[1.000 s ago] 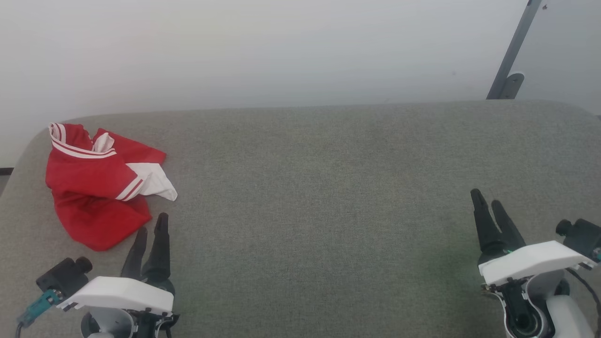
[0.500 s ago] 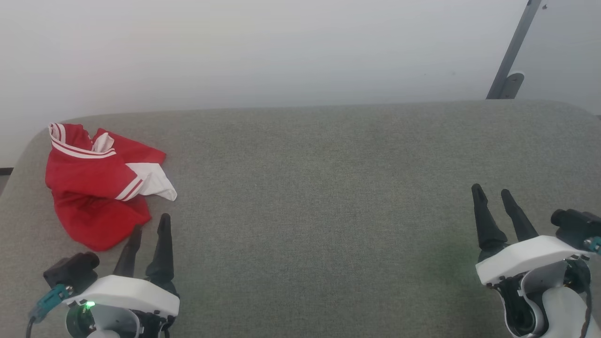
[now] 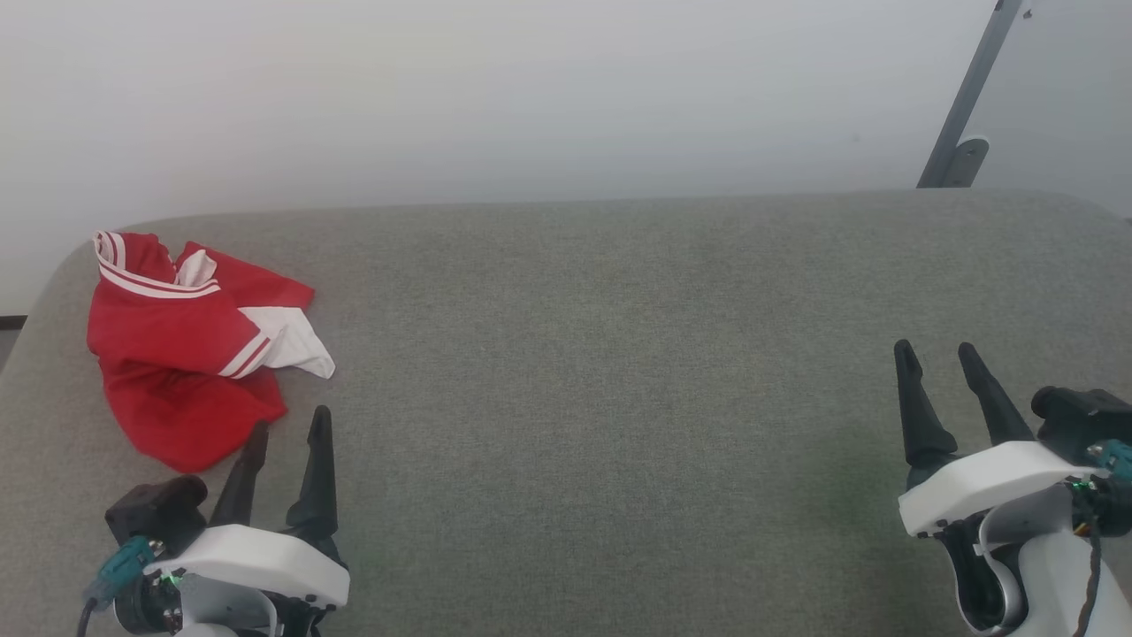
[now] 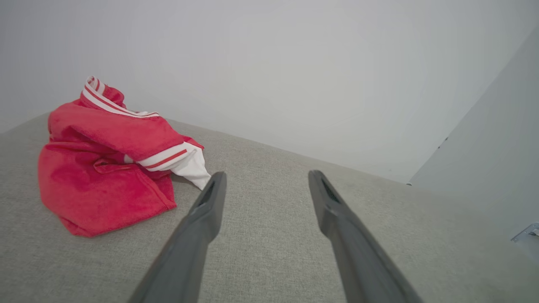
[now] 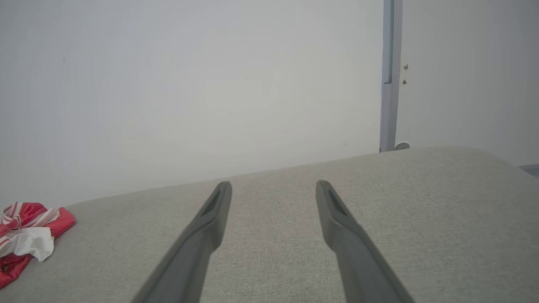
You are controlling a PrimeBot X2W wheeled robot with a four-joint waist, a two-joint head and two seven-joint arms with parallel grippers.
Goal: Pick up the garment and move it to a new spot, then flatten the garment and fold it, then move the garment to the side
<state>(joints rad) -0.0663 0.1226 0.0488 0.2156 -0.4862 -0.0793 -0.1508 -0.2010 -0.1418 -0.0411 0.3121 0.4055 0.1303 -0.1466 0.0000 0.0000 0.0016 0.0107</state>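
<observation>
Our left claw [image 3: 290,419] stood spread, its two long dark tapering fingers parted over bare cloth and pinching nothing. Our right claw [image 3: 934,347] was likewise spread and empty, well apart from the left one on the far side. In the head view both white wrist housings and the arms behind them were cut off by the bottom edge.

The garment [image 3: 177,354] lay just beside the left claw's fingertips, at the left end of the counter [image 3: 601,354] near its rounded corner. It was a crumpled heap of bright red, fuzzy soft fabric. One white sleeve end stuck out toward the middle, with red-and-white striped trim at the cuff and along the collar at the top. Its folds hid most of the body, so we could not make out its full outline. In the left wrist view one fingertip overlapped the white sleeve end. In the right wrist view the left edge cut the garment off.

The counter was covered in grey woven cloth with rounded edges. Behind it rose a plain pale wall [image 3: 531,88] and a slim grey metal post [image 3: 968,88], cut off at the top.
</observation>
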